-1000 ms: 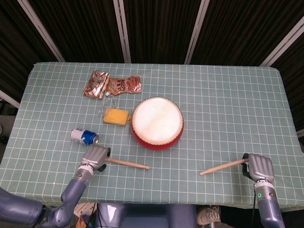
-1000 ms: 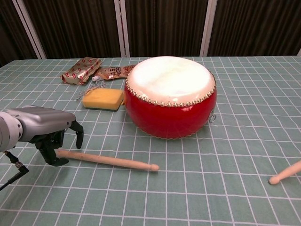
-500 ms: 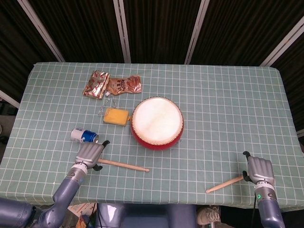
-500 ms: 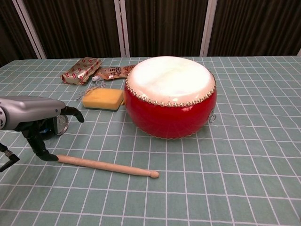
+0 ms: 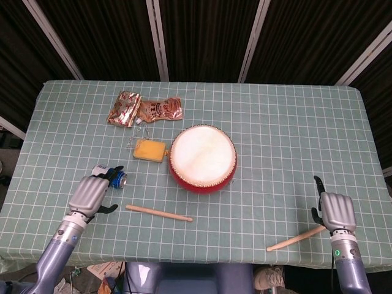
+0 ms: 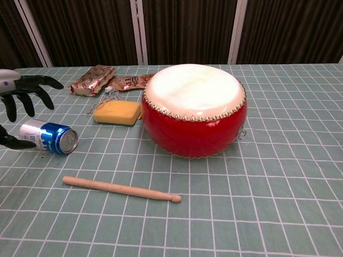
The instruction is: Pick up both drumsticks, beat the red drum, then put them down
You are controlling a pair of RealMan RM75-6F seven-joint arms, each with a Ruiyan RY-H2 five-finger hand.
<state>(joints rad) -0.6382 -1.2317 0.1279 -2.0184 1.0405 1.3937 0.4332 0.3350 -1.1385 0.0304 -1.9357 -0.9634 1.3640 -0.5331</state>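
Observation:
The red drum (image 5: 203,158) (image 6: 194,110) stands mid-table with its white skin up. One wooden drumstick (image 5: 158,212) (image 6: 120,188) lies flat in front of it, to the left. My left hand (image 5: 92,195) (image 6: 24,92) hovers left of that stick, apart from it, fingers spread and holding nothing. The other drumstick (image 5: 297,237) lies on the cloth near the front right edge. My right hand (image 5: 335,211) sits just above its thick end with the thumb stretched out, and no grip on the stick shows. The chest view shows neither this hand nor this stick.
A blue and silver can (image 5: 117,178) (image 6: 48,137) lies on its side right by my left hand. A yellow sponge (image 5: 149,149) (image 6: 117,113) sits left of the drum. Two snack packets (image 5: 124,108) (image 6: 92,80) lie behind it. The table's front edge (image 5: 202,262) is close to both hands.
My left hand let go of its drumstick, opened and drew back to the left. My right hand lowered its stick onto the cloth and lifted off it.

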